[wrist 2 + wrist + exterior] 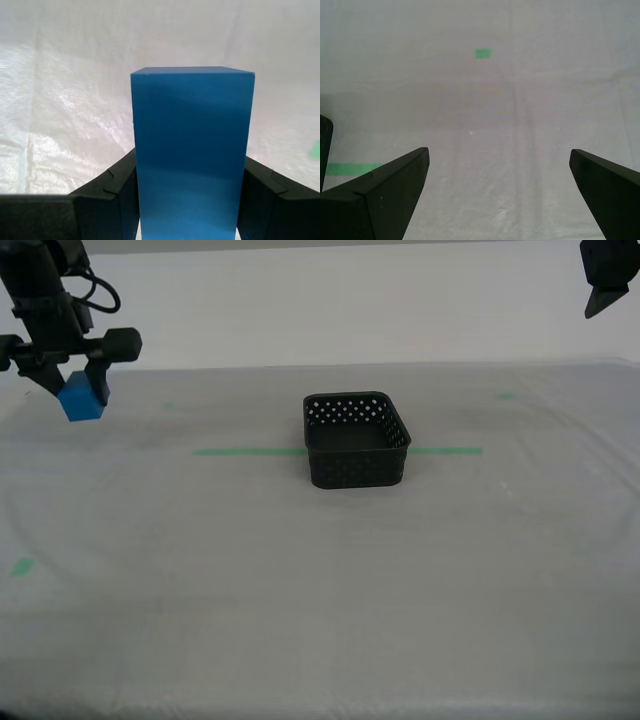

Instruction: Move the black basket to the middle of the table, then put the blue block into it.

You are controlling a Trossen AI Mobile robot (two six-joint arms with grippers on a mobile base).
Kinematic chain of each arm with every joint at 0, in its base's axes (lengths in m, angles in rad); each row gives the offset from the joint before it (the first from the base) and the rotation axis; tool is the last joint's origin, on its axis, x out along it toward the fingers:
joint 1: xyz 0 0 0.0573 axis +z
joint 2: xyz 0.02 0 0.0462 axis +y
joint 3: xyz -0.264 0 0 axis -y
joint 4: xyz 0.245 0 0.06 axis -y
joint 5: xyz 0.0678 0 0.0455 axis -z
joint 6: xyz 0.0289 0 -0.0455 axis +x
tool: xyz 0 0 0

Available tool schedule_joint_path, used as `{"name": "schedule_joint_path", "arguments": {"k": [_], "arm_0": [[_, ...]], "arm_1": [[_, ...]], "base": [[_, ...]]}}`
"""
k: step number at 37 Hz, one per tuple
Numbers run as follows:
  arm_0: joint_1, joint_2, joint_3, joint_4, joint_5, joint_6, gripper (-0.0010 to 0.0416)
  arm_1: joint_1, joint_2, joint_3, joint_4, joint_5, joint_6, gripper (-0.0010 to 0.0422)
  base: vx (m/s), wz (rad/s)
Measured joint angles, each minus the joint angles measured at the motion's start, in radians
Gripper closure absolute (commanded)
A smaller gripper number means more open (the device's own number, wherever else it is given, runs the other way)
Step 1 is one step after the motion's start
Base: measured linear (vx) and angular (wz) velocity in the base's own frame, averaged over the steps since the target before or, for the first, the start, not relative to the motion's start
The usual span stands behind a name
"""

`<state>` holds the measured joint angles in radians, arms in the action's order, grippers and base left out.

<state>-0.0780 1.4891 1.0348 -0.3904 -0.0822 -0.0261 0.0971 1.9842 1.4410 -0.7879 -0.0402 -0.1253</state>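
Blue block (pixel 192 150) upright lengthwise in my second hand (pixel 190 200).

Matt black perforated plastic basket (pixel 356 441), smooth bright blue block (pixel 192 150), counter (pixel 300 580) under crinkled, faintly glossy translucent sheeting

My first gripper (pixel 607 285) shows only as a dark tip at the exterior view's upper right corner, the rest of it and its arm cut off by the frame. In its own wrist view both fingers (pixel 380 192) run off the lower edge, and a sliver of the black basket (pixel 324 145) just outside one finger is cropped by the side edge. The blue block (pixel 192 150) between the pads of my second gripper (pixel 192 200) runs past the lower edge, so its near end is unseen, and the pads cover its side faces. In the exterior view that arm runs off the top edge.
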Motion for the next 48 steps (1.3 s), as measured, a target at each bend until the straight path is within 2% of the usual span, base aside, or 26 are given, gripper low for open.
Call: {"name": "schedule_joint_path", "arguments": {"k": [5,20,30,40,45,48], "arm_0": [[0.0,0.0,0.0,0.0,0.0,0.0,0.0012],[0.0,0.0,0.0,0.0,0.0,0.0,0.0012],[0.0,0.0,0.0,0.0,0.0,0.0,0.0012],[0.0,0.0,0.0,0.0,0.0,0.0,0.0012],[0.0,0.0,0.0,0.0,0.0,0.0,0.0012],[0.0,0.0,0.0,0.0,0.0,0.0,0.0012]], "arm_1": [[-0.019,-0.063,-0.001,-0.019,0.0,-0.01,0.0413],[-0.113,-0.184,-0.001,-0.111,0.0,-0.136,0.0413],[-0.265,-0.183,-0.001,-0.121,0.004,-0.223,0.0413],[-0.437,-0.183,-0.002,-0.015,0.006,-0.331,0.0413],[-0.508,-0.183,0.002,0.02,0.051,-0.378,0.0413],[-0.544,-0.183,0.002,0.036,0.056,-0.402,0.0413]], "base": [[0.0,0.0],[0.0,0.0],[0.0,0.0],[0.0,0.0],[0.0,0.0],[0.0,0.0]]}}
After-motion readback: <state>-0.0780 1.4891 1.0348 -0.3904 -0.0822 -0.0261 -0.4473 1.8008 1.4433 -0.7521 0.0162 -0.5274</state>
